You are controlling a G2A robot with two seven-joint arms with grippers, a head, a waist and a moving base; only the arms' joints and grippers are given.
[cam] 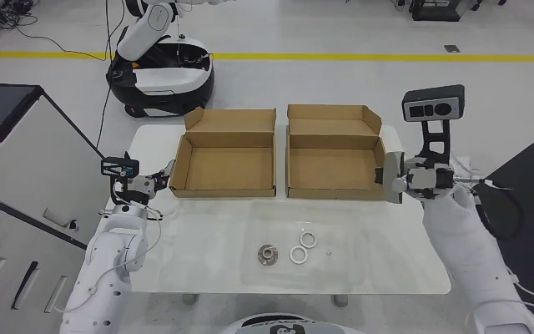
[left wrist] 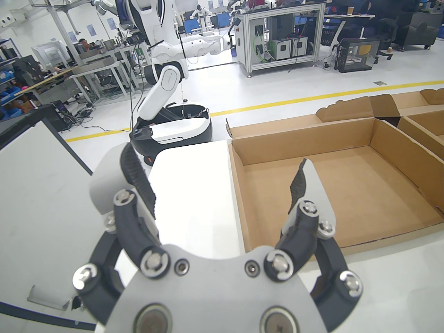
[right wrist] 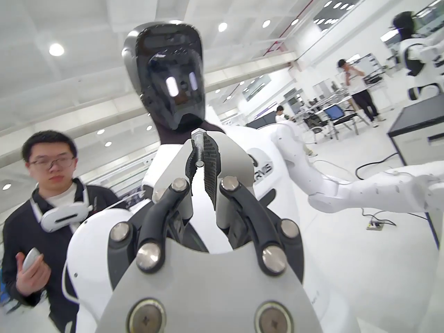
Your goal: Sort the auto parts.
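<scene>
White table, rounded at the corners. On its far half, two open cardboard boxes side by side with flaps raised at the back: left box and right box, inner walls just beside each other, floors bare.

Left gripper just outside the left box's outer wall, near the table's left edge. Jaws spread wide, holding nothing. In the left wrist view, one of the fingers over the box's near corner, the other over bare table beside the wall.

Right gripper just beside the right box's outer wall; cannot tell whether touching it. Jaws drawn almost together, pinching a bolt.

Loose on the table's near middle, in front of the gap between the boxes and well apart from both grippers:

Hub, round, grey metal, flanged, lying flat.

Near ring, white, flat, just right of the hub. Far ring, white, flat, a little farther back and to the right. Close together; cannot tell whether touching.

Bolt short, silvery, threaded, clamped between the ribbed pads close to the fingertips, lying roughly along the fingers, one end at the tips, the other end turned toward the wrist camera.

Speck, pale, right of the near ring, too small to identify.
</scene>
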